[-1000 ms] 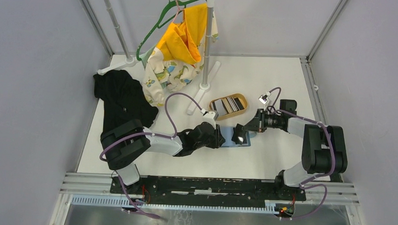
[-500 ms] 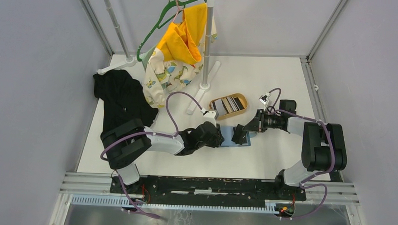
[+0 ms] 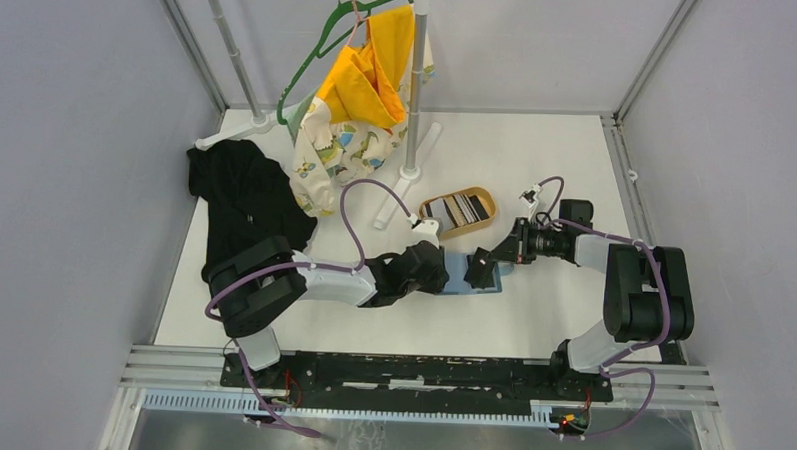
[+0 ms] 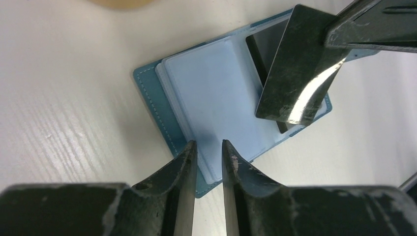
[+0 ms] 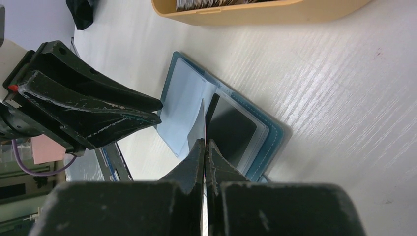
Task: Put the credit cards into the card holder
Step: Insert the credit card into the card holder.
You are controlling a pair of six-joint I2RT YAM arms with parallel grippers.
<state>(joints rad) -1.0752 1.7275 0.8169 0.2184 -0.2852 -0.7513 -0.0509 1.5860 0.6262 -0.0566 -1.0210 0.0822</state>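
Black right gripper [image 5: 204,142] clamped tight on one dark card [image 4: 295,64], held edge-on over open teal card holder [image 4: 216,93]. Left gripper [image 4: 207,147] narrowly parted, tips at its 9 o'clock edge. Remaining credit cards [image 3: 455,209] in wooden tray [image 5: 255,14] at 12 o'clock.

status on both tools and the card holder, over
Right tool shut on a dark card, tilted over the open card holder. Left tool slightly open, tips at its edge. Nothing blocking.

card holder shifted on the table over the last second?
No. In the top view the card holder lies in the same spot as before, just on the near side of the wooden tray.
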